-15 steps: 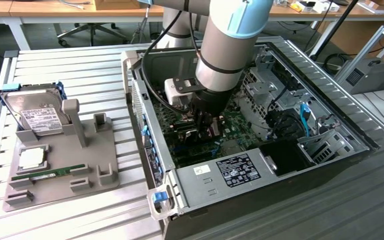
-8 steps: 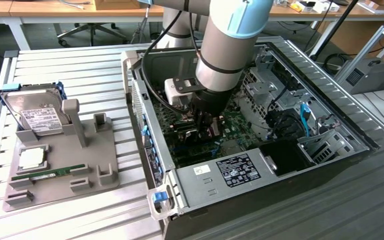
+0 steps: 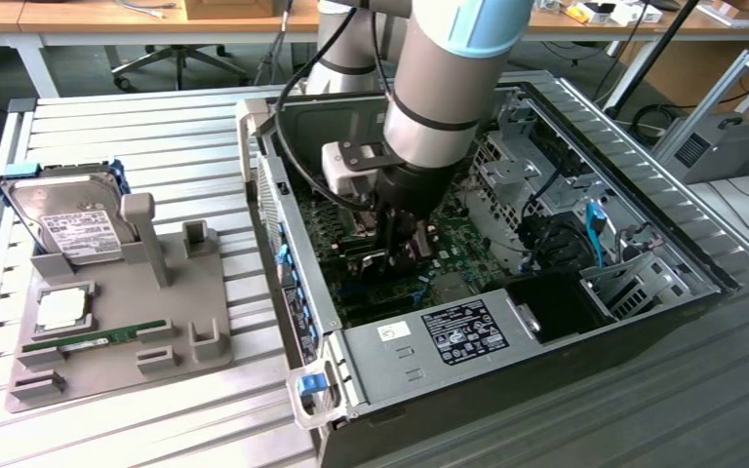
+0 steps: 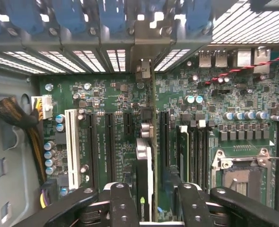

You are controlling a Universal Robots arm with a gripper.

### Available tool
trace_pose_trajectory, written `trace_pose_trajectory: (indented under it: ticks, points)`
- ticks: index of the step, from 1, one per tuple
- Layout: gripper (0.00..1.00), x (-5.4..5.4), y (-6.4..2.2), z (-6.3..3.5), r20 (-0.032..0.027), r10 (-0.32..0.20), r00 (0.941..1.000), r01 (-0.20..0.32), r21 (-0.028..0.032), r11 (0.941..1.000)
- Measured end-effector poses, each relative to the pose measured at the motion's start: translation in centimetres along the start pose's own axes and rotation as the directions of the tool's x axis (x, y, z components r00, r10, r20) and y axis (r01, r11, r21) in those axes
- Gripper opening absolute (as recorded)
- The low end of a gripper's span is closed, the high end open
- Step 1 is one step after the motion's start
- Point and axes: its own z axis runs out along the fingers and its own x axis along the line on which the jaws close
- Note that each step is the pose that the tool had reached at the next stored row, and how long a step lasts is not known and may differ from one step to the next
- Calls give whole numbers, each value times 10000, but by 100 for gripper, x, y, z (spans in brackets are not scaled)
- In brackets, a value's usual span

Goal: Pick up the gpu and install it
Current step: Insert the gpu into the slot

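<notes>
My gripper (image 4: 146, 198) was part open around the gpu (image 4: 145, 156), seen edge-on, so its cooler face was hard to make out. Beyond, it stood over the motherboard (image 4: 224, 94) slots inside the case (image 3: 479, 336); my arm (image 3: 433, 107) hid the contact point.

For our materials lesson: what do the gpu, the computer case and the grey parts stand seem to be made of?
gpu: green circuit board, silver metal bracket.
Computer case: bare, dull-shiny sheet metal, probably steel.
Parts stand: matte grey, likely plastic.
</notes>
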Motion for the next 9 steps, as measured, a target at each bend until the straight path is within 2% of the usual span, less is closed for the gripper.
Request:
trace_pose_trajectory:
  ticks: [6,9]
  points:
    - [40,-28,0,-343,-131,0,9999,0,3,10000]
    - [40,-47,0,-597,-242,0,9997,0,6,10000]
